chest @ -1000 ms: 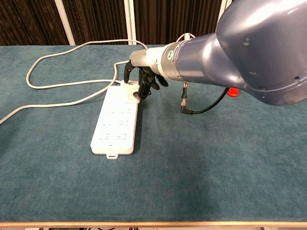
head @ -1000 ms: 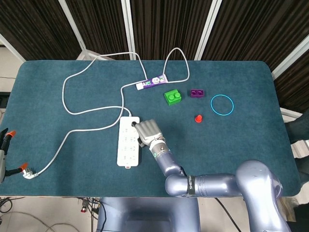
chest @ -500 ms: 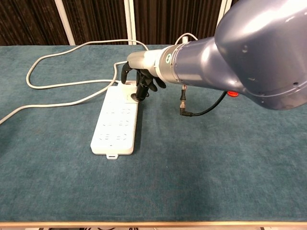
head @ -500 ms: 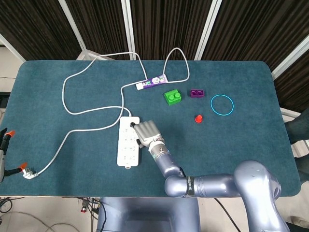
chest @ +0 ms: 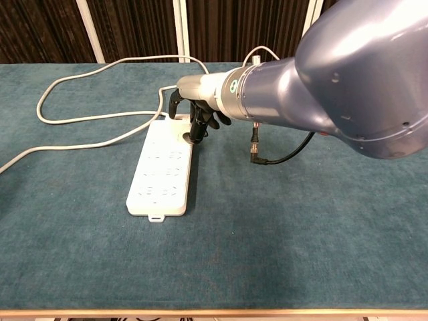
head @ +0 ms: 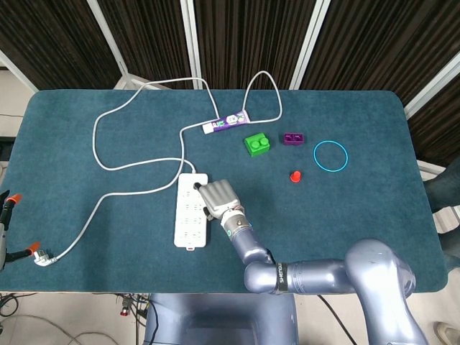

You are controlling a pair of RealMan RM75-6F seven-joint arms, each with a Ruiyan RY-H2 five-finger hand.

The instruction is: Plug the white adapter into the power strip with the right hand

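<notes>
The white power strip (head: 191,212) (chest: 162,170) lies on the blue table, long side running away from me. My right hand (head: 218,195) (chest: 198,114) is over its far end, fingers curled downward. A small white piece (chest: 181,116), which looks like the white adapter, shows between the thumb and the fingers and sits against the strip's far sockets. The hand hides most of it, so how deep it sits cannot be told. A white cable (head: 181,147) runs from there toward the back of the table. My left hand shows at the left edge of the head view.
Behind the strip lie a purple-labelled tube (head: 226,121), a green block (head: 256,144), a purple block (head: 292,138), a small red piece (head: 295,176) and a blue ring (head: 330,155). White cords (head: 115,111) loop over the left half, ending in a plug (head: 42,256).
The right hand has stayed almost still over the strip's far end, edging only slightly lower and closer to it. The strip and cords have not moved.
</notes>
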